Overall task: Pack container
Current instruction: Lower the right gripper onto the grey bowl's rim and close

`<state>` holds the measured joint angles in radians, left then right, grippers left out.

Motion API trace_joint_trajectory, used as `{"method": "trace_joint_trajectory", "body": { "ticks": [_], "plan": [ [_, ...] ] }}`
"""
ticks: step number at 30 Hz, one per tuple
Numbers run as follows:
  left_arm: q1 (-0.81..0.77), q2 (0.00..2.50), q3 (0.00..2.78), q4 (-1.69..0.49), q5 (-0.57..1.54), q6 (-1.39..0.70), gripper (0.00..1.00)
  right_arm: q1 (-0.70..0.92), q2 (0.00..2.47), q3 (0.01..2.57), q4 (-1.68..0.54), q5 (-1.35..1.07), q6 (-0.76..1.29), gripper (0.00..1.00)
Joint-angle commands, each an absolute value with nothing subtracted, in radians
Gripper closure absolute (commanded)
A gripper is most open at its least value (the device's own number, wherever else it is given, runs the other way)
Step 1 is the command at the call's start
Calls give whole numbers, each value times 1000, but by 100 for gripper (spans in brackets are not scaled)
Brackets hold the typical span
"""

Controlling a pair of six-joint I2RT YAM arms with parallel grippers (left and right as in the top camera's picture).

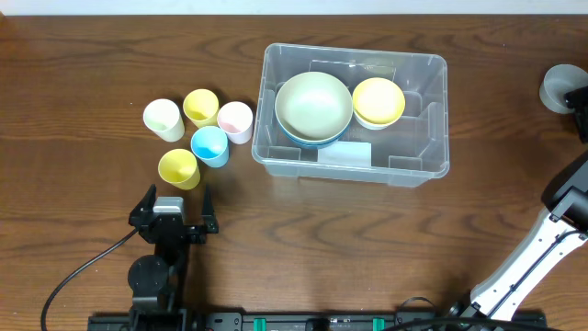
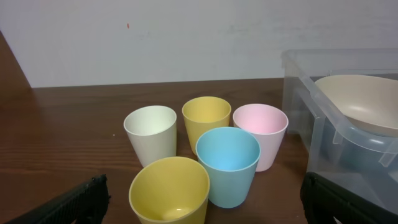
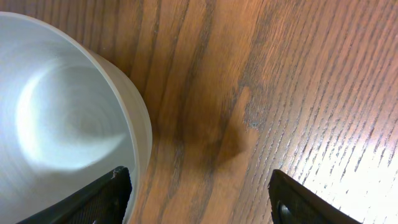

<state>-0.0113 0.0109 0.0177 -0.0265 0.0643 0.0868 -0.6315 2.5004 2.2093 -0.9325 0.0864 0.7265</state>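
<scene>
Plastic container (image 1: 415, 147) close to table's (image 1: 92, 55) far edge, cups (image 1: 209, 144) beside.

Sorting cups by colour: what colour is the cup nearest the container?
The cup beside the container is pale pink, clearest in the left wrist view.

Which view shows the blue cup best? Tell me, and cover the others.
Left wrist: the blue cup is close, with rim and side wall visible. Overhead shows it small, from above. Right wrist does not show it.
</scene>
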Motion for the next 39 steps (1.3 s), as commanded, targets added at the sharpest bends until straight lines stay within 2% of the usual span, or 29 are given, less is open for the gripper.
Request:
{"method": "trace_joint_trajectory", "body": {
  "ticks": [1, 8, 12, 14, 18, 23, 32, 39],
  "plan": [
    [-7, 5, 4, -65, 79, 101, 2, -647, 2543, 2208, -933, 96, 728, 27],
    [-7, 5, 4, -64, 79, 101, 2, -648, 2570, 2208, -924, 101, 725, 29],
    [-7, 5, 4, -64, 79, 101, 2, -648, 2570, 2209, -912, 100, 725, 36],
    [-7, 5, 4, -64, 79, 101, 2, -648, 2570, 2209, -912, 101, 725, 43],
    [-7, 5, 4, -64, 79, 101, 2, -648, 2570, 2209, -913, 101, 725, 65],
    [-7, 5, 4, -64, 79, 101, 2, -648, 2568, 2210, -933, 93, 726, 97],
    [-7, 5, 4, -64, 79, 101, 2, -638, 2481, 2213, -965, 36, 725, 99],
    [-7, 5, 4, -65, 79, 101, 2, -570, 2286, 2213, -952, -100, 723, 99]
  ]
}}
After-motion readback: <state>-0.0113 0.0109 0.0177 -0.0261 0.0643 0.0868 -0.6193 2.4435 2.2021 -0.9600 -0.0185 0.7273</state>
